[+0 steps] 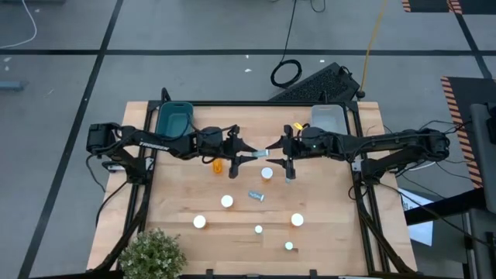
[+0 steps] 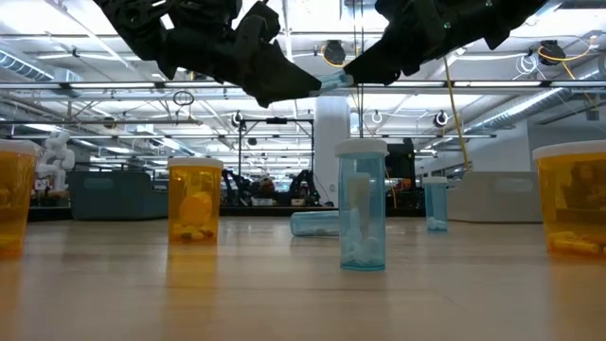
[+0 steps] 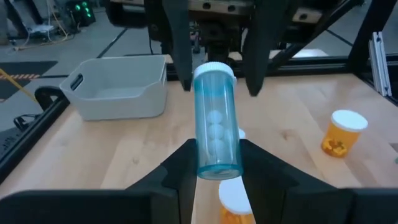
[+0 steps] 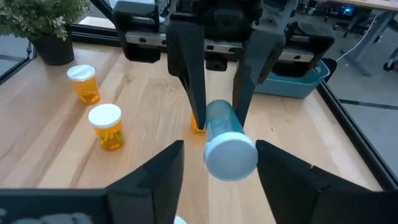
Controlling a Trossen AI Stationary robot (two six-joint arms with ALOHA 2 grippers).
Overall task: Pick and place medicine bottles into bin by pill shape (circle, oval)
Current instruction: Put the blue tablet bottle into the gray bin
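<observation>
Left jaws around blue bottle [image 3: 216, 127]

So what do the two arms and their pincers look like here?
Both arms are dark, jointed, near black, with cabling along the links. The left arm carries pale lettering on one link. The left pincer and right pincer each end in two flat, tapering dark fingers.
</observation>
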